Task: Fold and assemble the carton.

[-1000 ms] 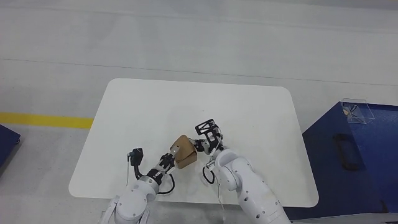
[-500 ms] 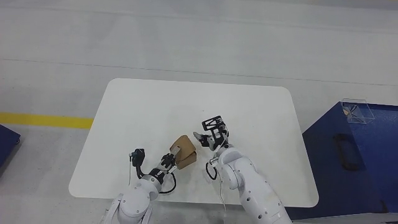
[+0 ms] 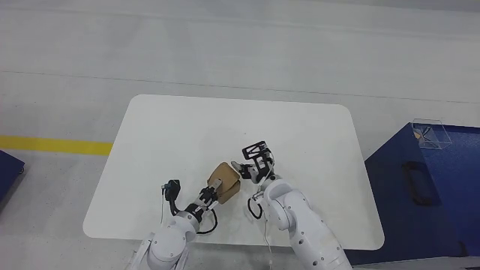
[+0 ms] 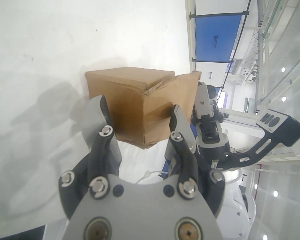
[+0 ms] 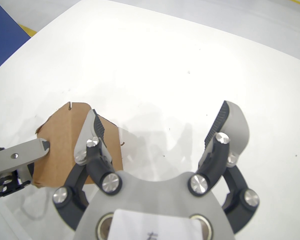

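Observation:
The brown carton [image 3: 223, 178] stands partly folded near the front middle of the white table [image 3: 225, 120], one flap sticking up. My left gripper [image 4: 140, 111] is closing on the carton [image 4: 130, 93], its fingers [image 4: 101, 116] around a lower corner from the near side. In the right wrist view one left finger [image 5: 32, 152] lies flat on the carton's [image 5: 57, 136] face. My right gripper [image 5: 160, 112] is open just right of the carton, one finger [image 5: 93, 126] over its edge, nothing between the pads. From above, the left gripper [image 3: 212, 191] and right gripper [image 3: 241, 169] flank the carton.
The table's front edge runs close behind both arms. A blue cabinet [image 3: 420, 187] with a clear plastic box [image 3: 429, 131] on it stands off the table's right side. The far half of the table is bare white surface.
My left gripper has pushed forward and to the right onto the carton. The right gripper drew back slightly from the carton's right side, and the carton shifted a little right.

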Action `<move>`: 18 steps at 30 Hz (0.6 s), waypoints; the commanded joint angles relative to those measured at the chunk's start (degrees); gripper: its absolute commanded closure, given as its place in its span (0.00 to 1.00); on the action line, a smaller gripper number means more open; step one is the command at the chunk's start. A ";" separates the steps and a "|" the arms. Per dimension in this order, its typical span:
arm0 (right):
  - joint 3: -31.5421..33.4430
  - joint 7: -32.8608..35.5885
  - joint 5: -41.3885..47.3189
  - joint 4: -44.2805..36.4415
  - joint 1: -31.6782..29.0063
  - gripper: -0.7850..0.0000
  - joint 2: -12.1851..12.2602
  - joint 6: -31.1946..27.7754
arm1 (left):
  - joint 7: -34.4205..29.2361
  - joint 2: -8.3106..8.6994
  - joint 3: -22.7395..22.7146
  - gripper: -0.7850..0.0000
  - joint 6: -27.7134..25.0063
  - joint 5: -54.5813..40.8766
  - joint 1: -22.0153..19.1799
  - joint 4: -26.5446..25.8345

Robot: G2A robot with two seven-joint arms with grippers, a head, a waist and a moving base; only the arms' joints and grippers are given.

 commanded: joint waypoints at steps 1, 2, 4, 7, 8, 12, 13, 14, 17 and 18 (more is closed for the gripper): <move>-0.02 0.10 -0.08 0.24 0.00 0.00 0.00 -0.12 | 0.12 0.02 0.17 0.47 -0.04 -0.11 0.00 0.02; -0.12 0.19 -0.21 0.45 0.09 0.00 -0.01 -0.24 | 0.18 0.03 0.28 0.47 -0.10 -0.08 0.01 -0.03; -0.35 0.28 -0.44 1.04 0.31 0.00 -0.05 -0.25 | 0.34 0.06 0.41 0.49 -0.08 -0.11 0.06 -0.10; -0.76 0.56 -0.52 1.87 0.67 0.00 -0.13 -0.76 | 0.44 0.12 0.53 0.50 -0.19 -0.10 0.12 -0.16; -1.01 0.72 -0.76 2.04 0.74 0.00 -0.12 -1.38 | 0.49 0.14 0.56 0.50 -0.16 -0.14 0.15 -0.16; -0.73 1.12 -0.04 2.02 0.73 0.00 0.06 -4.24 | 0.76 0.19 0.75 0.51 0.00 -0.34 0.21 -0.14; -0.70 1.21 -0.26 1.89 0.62 0.00 0.10 -4.34 | 0.77 0.20 0.84 0.51 -0.02 -0.44 0.22 -0.12; -0.67 1.31 -0.28 1.75 0.53 0.00 0.13 -4.51 | 0.82 0.21 0.89 0.51 -0.03 -0.50 0.19 -0.09; -0.54 1.62 -0.40 1.61 0.41 0.00 0.20 -4.68 | 0.99 0.23 1.09 0.51 0.08 -0.62 0.12 0.02; -0.56 1.69 -0.51 1.60 0.40 0.00 0.21 -4.69 | 1.01 0.24 1.18 0.51 0.17 -0.62 0.06 0.05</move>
